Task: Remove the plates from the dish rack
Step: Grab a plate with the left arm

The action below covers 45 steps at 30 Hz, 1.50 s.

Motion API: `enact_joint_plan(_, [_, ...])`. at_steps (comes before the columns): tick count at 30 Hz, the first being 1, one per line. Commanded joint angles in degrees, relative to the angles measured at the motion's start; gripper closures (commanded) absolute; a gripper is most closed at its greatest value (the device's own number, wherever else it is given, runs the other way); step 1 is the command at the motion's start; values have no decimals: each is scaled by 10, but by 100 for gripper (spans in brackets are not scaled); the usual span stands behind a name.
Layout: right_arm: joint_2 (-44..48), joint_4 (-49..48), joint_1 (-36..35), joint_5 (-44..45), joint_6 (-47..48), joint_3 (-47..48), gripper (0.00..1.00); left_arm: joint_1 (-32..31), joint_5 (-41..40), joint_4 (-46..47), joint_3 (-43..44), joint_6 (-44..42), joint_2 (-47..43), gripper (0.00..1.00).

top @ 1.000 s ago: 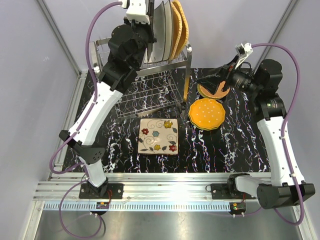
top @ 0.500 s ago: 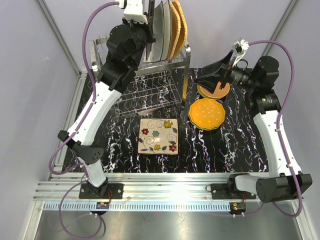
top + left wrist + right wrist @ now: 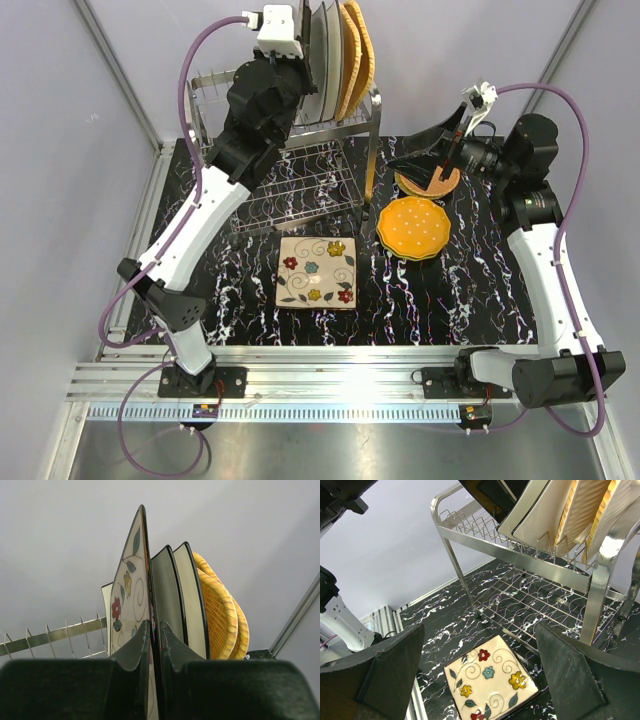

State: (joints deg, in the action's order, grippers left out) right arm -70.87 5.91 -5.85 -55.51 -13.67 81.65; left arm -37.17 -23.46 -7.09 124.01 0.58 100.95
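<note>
The dish rack (image 3: 300,170) stands at the back of the table. Several plates stand upright in its top prongs: a square cream floral plate (image 3: 127,595), two plain white ones (image 3: 192,600) and two woven tan-orange ones (image 3: 355,50). My left gripper (image 3: 155,625) is shut on the dark rim of the upright floral plate, and it shows at the rack's top in the overhead view (image 3: 302,62). My right gripper (image 3: 425,160) is open and empty, hovering over a round woven plate (image 3: 445,183) on the table. A second floral plate (image 3: 317,272) and an orange scalloped plate (image 3: 413,228) lie flat.
The rack's lower wire shelf (image 3: 545,600) holds nothing. The rack's steel post (image 3: 600,575) stands close in front of my right gripper (image 3: 480,627). The black marbled table (image 3: 470,290) is bordered by grey walls and an aluminium rail at the near edge.
My right gripper has shifted slightly sideways and turned a little. My left gripper has moved slightly down at the rack's top, staying on the plate rim.
</note>
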Motion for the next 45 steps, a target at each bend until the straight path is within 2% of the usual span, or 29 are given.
enact_joint_plan(1, [16,-5,0,3,7,-1,0,-9,12,50,6,-11,-15,100])
enact_joint_plan(11, [24,0,0,12,6,-9,0,-14,-18,-21,6,39,6,100])
enact_joint_plan(23, [32,-4,0,19,0,-18,1,-14,10,-78,24,72,28,97])
enact_joint_plan(26, [35,0,0,21,2,-21,0,-14,14,-73,24,79,32,93])
enact_joint_plan(30, [40,6,1,22,6,-23,0,-13,28,-65,33,89,32,80])
enact_joint_plan(32, [42,7,0,23,7,-24,0,-13,39,-58,37,94,29,70])
enact_joint_plan(35, [42,8,1,23,8,-25,0,-12,52,-47,47,105,23,59])
enact_joint_plan(39, [40,9,0,22,8,-24,0,-12,76,-30,55,107,13,53])
enact_joint_plan(42, [41,11,1,22,8,-22,0,-12,97,-7,37,90,-15,44])
enact_joint_plan(44, [41,14,0,21,12,-22,0,-8,119,-3,9,69,-47,32])
enact_joint_plan(45, [41,16,0,22,14,-23,0,-5,126,-1,-7,61,-59,29])
